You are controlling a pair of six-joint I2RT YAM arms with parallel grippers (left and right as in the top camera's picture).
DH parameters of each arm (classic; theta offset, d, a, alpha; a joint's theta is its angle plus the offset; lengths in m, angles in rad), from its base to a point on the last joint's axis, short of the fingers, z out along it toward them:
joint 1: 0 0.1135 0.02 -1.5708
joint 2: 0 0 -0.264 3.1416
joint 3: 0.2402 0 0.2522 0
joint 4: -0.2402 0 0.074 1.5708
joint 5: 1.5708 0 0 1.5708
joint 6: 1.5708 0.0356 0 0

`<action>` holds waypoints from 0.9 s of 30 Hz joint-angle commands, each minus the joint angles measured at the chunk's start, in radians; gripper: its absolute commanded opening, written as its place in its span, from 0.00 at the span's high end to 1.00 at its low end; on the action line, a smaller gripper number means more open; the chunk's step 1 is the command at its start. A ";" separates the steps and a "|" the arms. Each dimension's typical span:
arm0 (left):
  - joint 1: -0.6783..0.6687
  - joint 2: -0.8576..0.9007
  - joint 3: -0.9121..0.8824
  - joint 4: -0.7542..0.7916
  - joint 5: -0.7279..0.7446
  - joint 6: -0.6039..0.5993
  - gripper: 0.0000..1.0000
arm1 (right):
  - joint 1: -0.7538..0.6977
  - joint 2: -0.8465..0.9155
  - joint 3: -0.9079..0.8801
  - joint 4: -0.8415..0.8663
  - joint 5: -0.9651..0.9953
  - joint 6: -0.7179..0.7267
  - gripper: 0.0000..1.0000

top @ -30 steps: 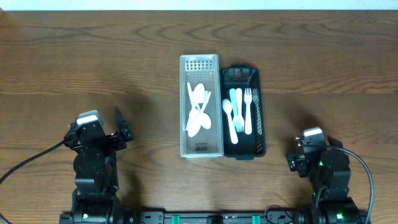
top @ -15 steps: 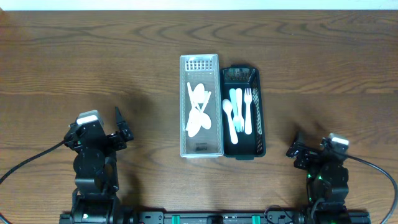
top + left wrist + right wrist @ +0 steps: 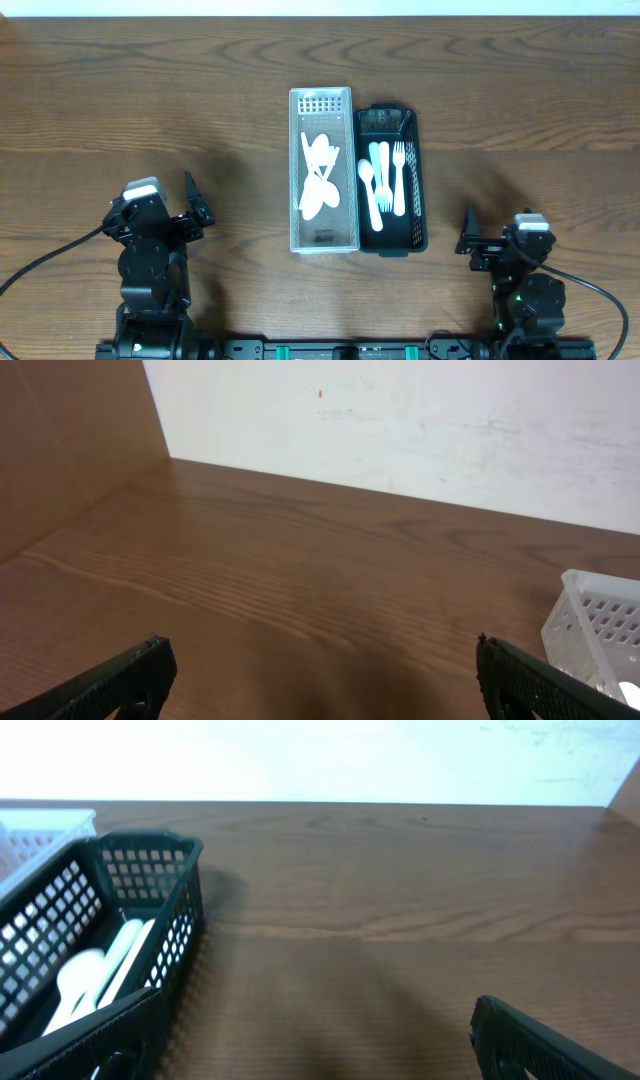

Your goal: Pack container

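Left fingers (image 3: 130,675) and right fingers (image 3: 530,1040) both spread, holding nothing. Black mesh plastic basket (image 3: 421,215) with white plastic cutlery (image 3: 384,180) lies ahead-left of the right fingers, long axis pointing away from me. I judge the right arm nearer. White perforated plastic basket (image 3: 320,101) touches its left side.

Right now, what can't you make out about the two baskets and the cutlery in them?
Overhead: the white cutlery in the white basket lies overlapped; count and types unclear.
Left wrist: white basket cut off by the right edge; contents unseen.
Right wrist: black basket cut off by the left and bottom edges; only part of its cutlery shows.
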 commanded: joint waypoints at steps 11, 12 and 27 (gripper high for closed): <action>-0.002 0.000 0.000 0.001 -0.009 0.017 0.02 | 0.013 -0.008 -0.096 0.233 -0.037 -0.052 0.01; -0.002 0.000 0.000 0.001 -0.009 0.017 0.02 | 0.013 -0.008 -0.096 0.234 -0.049 -0.063 0.01; -0.002 0.000 0.000 0.001 -0.009 0.017 0.02 | 0.013 -0.008 -0.096 0.238 -0.055 -0.060 0.01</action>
